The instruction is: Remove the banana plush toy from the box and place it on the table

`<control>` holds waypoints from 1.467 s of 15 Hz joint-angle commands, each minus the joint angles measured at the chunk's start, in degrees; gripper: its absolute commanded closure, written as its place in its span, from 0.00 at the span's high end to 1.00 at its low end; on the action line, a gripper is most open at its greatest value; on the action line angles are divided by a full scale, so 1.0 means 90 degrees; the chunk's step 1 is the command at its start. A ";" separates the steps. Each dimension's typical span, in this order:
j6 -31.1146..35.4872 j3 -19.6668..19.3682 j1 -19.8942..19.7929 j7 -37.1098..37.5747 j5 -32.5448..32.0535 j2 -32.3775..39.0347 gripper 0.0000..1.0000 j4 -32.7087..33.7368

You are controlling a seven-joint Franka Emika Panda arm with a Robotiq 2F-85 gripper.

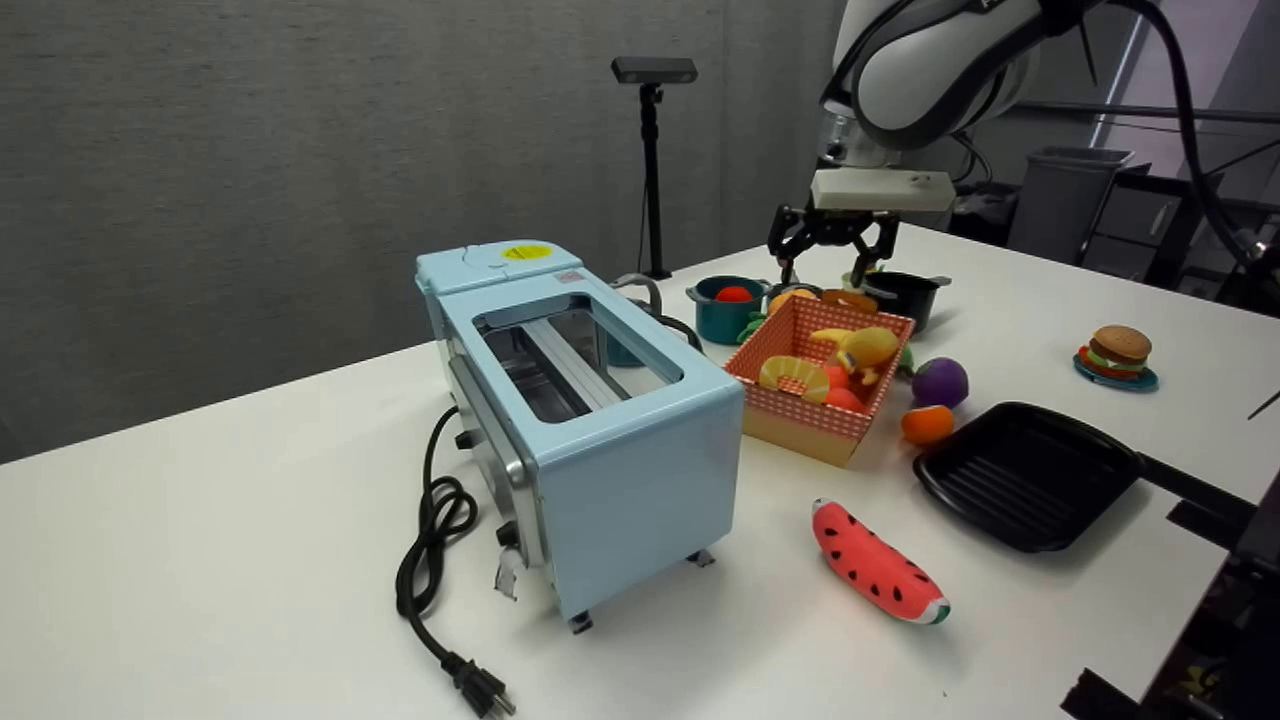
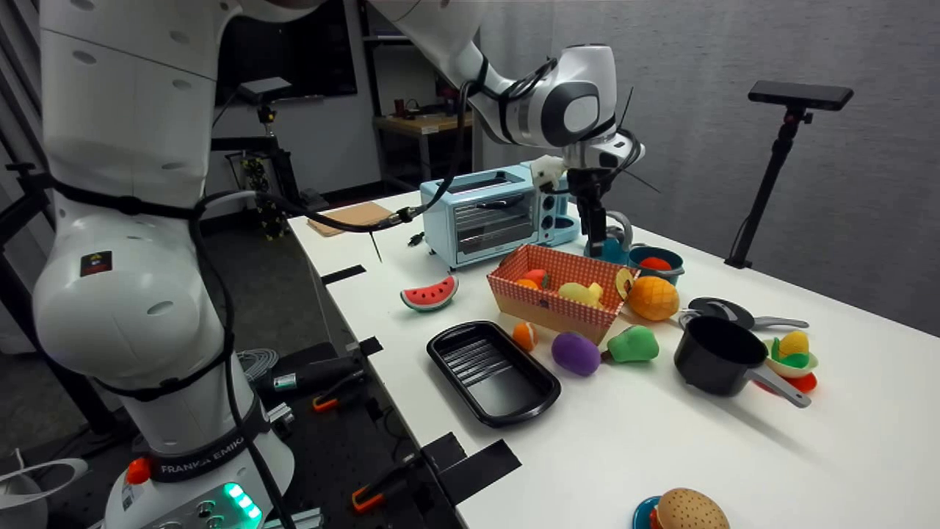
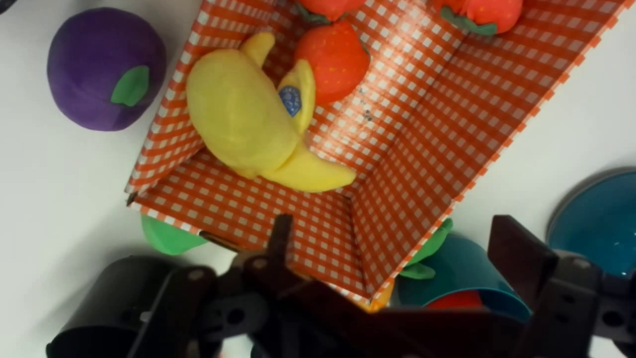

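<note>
The banana plush toy (image 3: pixel 243 114), yellow and half-peeled, lies inside the orange-checked box (image 3: pixel 432 134), near one end and against a long side wall. It also shows in both exterior views (image 1: pixel 868 347) (image 2: pixel 580 294). The box stands open-topped on the white table (image 1: pixel 250 550) in both exterior views (image 1: pixel 800 430) (image 2: pixel 543 311). My gripper (image 3: pixel 393 219) is open and empty. In the wrist view its fingers stand apart on either side of a box corner, away from the banana. In both exterior views the gripper (image 1: pixel 822 275) (image 2: pixel 593 242) hangs above the table near the box.
Red strawberries (image 3: pixel 333 59) lie beside the banana in the box. A light-blue toaster (image 1: pixel 640 480), teal pot (image 1: pixel 728 312), black pot (image 2: pixel 720 356), black pan (image 2: pixel 493 373), purple fruit (image 2: pixel 576 353), green pear (image 2: pixel 633 344) and watermelon plush (image 1: pixel 880 562) stand around the box.
</note>
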 commanded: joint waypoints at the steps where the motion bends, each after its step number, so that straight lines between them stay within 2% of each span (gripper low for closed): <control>1: -0.0178 -0.0079 0.0083 0.0022 0.0183 0.0131 1.00 0.0240; 7: -0.0024 -0.0092 0.0132 -0.0039 0.0158 0.0060 1.00 0.0059; 15: 0.0151 -0.0129 0.0268 0.0028 -0.0104 -0.0475 1.00 -0.0983; 22: 0.0255 -0.0082 0.0216 -0.0068 -0.0046 -0.0624 1.00 -0.1342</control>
